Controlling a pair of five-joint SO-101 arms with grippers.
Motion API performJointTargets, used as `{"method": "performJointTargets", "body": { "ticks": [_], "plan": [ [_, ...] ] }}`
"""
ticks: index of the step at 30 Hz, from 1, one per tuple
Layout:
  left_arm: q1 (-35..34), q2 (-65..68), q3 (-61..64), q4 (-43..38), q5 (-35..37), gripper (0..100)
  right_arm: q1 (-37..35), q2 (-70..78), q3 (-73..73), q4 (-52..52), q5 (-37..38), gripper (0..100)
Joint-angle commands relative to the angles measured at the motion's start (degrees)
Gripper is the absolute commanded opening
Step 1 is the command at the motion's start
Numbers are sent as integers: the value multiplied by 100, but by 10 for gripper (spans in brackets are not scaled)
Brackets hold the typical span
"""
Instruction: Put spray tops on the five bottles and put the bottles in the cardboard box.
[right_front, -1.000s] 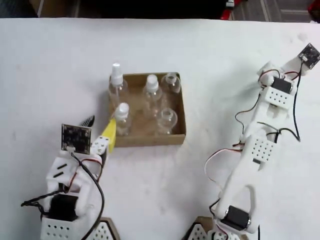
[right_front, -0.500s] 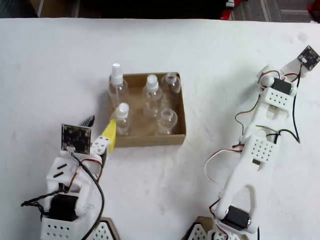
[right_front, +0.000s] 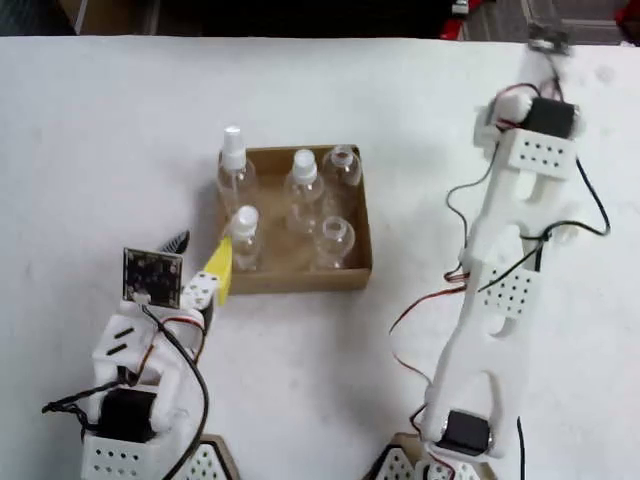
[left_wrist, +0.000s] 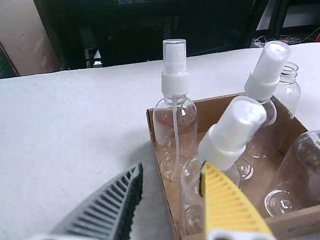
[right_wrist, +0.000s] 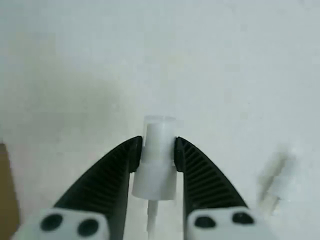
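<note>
The cardboard box (right_front: 362, 215) holds five clear bottles. Three carry white spray tops: one in the far left corner (right_front: 233, 165), one beside it (right_front: 303, 183) and one at the near left (right_front: 245, 235). Two stand uncapped (right_front: 342, 165) (right_front: 333, 240). My left gripper (right_front: 197, 257) is open at the box's near left corner, its yellow finger (left_wrist: 225, 205) against the near capped bottle (left_wrist: 227, 137), with the box wall (left_wrist: 155, 150) between the fingers. My right gripper (right_wrist: 156, 147) is shut on a white spray top (right_wrist: 155, 172), held over the white table.
The right arm (right_front: 520, 190) stretches toward the table's far right edge. Another small white spray top (right_wrist: 274, 186) lies blurred on the table beside the right gripper. The white tabletop (right_front: 120, 120) surrounds the box; both arm bases sit at the near edge.
The right arm has swung left and stretched farther toward the far edge, its wrist now near the table's back. The left arm and the bottles have not moved.
</note>
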Motion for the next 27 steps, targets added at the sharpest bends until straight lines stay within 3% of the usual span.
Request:
{"method": "performJointTargets", "body": {
  "ticks": [1,14,27],
  "plan": [
    [84,-40,-299,-26,-62,177,4,-347,-176,207,1011,15],
    [84,-40,-308,-26,-62,177,-189,-470,325,286,1046,15],
    [84,-40,-308,-26,-62,177,-980,-5464,6435,-259,1029,15]
  ]
}}
